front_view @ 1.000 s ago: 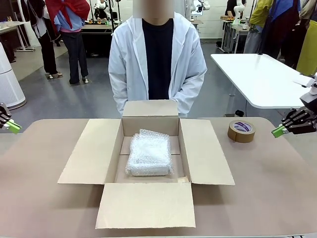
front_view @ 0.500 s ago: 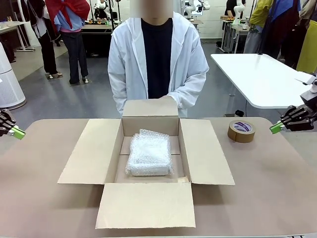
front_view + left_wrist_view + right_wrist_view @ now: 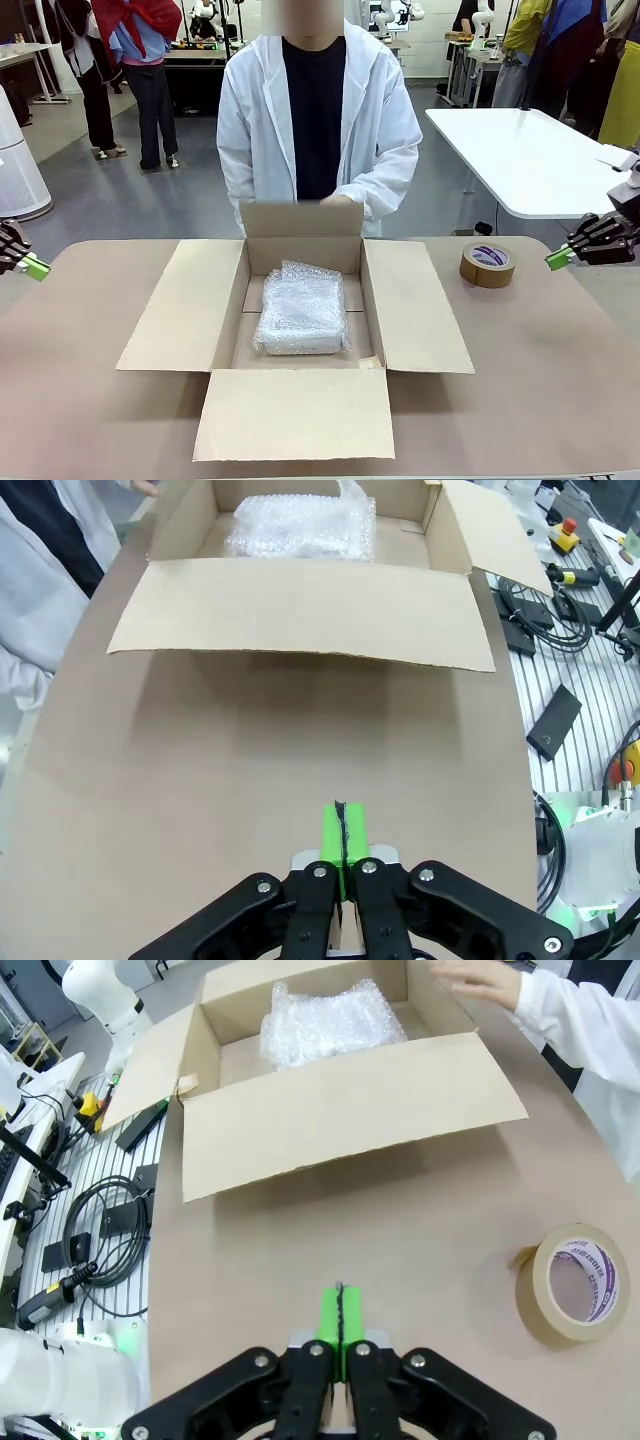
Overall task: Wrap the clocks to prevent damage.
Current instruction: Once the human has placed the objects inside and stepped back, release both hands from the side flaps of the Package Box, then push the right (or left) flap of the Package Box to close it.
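Tape roll [image 3: 487, 276] lies near the open box [image 3: 180, 310] holding the clocks [image 3: 302, 312].

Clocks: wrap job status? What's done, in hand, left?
Done: the clocks sit as one bubble-wrapped bundle inside the cardboard box. In hand: the person's hand is at the upright far flap; the left gripper and right gripper are shut, empty, wide of the box. Left: the other flaps lie open and the tape roll sits unused beside the box.
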You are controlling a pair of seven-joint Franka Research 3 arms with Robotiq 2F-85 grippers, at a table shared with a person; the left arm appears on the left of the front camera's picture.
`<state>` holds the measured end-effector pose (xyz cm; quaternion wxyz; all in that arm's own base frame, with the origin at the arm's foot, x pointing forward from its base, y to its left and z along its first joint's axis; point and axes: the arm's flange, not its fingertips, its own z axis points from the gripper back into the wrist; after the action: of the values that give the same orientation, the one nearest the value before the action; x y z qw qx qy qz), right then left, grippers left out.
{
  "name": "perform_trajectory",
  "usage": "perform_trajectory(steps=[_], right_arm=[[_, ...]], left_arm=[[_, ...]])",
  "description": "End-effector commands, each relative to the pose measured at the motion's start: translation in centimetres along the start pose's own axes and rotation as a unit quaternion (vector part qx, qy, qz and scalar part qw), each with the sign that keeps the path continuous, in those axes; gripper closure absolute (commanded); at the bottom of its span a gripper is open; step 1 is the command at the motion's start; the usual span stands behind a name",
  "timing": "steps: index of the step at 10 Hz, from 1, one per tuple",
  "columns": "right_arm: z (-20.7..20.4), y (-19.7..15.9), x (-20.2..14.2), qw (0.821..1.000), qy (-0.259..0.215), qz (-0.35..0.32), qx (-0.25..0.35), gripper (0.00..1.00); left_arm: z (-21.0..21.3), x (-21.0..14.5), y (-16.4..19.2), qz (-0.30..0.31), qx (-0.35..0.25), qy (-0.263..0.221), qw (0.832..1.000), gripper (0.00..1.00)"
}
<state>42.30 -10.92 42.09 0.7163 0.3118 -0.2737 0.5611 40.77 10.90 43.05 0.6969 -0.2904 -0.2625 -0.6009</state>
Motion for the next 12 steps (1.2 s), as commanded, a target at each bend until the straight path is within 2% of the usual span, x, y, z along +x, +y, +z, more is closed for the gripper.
perform_trajectory(steps=[1, 12], right_arm=[[-0.04, 0.04, -0.16, 1.0, 0.002, 0.002, 0.004, 0.99], [-0.04, 0.04, -0.16, 1.0, 0.002, 0.002, 0.004, 0.99]], left_arm=[[0.15, 0.03, 0.01, -0.002, 0.001, -0.004, 1.0, 0.99], [0.15, 0.03, 0.01, -0.002, 0.001, -0.004, 1.0, 0.99]])
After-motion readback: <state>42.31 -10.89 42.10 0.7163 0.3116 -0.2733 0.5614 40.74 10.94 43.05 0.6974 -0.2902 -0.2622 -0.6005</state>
